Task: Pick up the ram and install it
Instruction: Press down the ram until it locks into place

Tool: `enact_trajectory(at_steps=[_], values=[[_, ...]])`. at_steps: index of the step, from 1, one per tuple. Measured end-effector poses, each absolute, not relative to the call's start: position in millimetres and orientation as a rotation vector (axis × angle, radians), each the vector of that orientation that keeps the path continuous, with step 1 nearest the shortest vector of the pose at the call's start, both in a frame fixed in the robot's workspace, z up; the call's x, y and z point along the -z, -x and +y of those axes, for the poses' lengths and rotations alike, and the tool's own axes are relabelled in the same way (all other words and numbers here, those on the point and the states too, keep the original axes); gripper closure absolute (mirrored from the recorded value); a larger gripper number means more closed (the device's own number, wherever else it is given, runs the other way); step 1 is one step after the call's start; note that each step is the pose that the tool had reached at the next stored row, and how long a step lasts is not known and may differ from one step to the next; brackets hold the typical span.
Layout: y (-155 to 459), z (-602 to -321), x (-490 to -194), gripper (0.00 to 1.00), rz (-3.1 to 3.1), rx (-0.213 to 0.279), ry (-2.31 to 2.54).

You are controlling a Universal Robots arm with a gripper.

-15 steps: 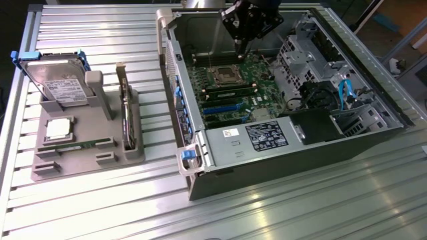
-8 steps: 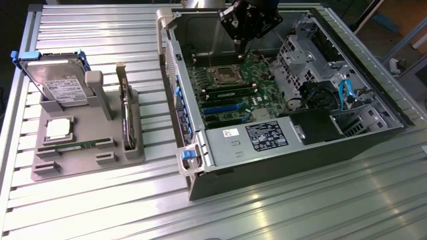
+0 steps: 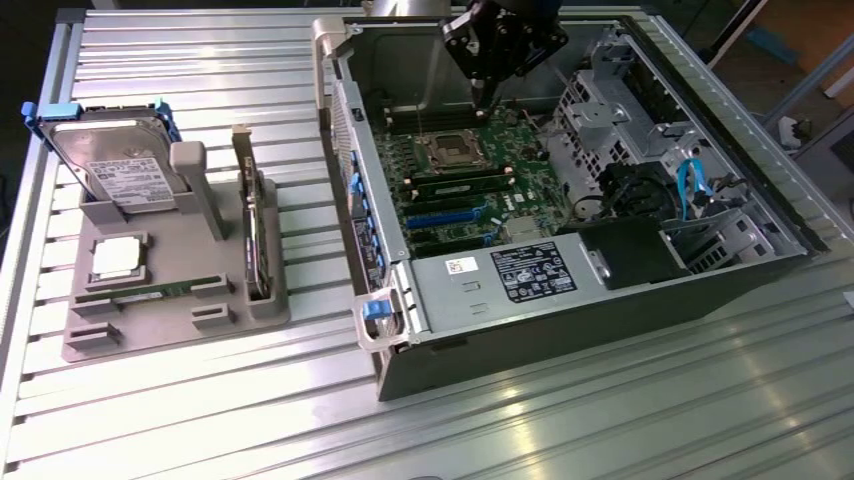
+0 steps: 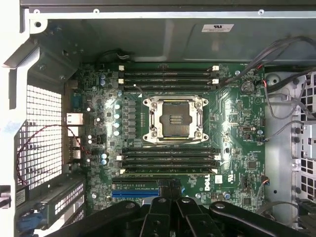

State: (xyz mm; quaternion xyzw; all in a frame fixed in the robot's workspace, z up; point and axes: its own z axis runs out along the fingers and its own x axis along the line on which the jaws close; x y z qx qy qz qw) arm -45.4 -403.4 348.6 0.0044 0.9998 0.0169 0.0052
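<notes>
My black end effector (image 3: 497, 50) hangs over a green motherboard (image 3: 461, 175) with blue slots (image 3: 445, 216). The ribbed bench (image 3: 601, 400) is silver, the holder (image 3: 174, 290) grey.

surface: ribbed aluminium table (image 3: 561, 420) | light: bright glare on slats | beyond far edge: dim floor (image 3: 774, 70)
</notes>
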Motion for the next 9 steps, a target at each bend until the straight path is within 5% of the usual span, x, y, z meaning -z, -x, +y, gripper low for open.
enact_trajectory(at_steps=[9], values=[[26.7, -403.4, -348.5, 0.89, 3.135, -0.052, -0.083]])
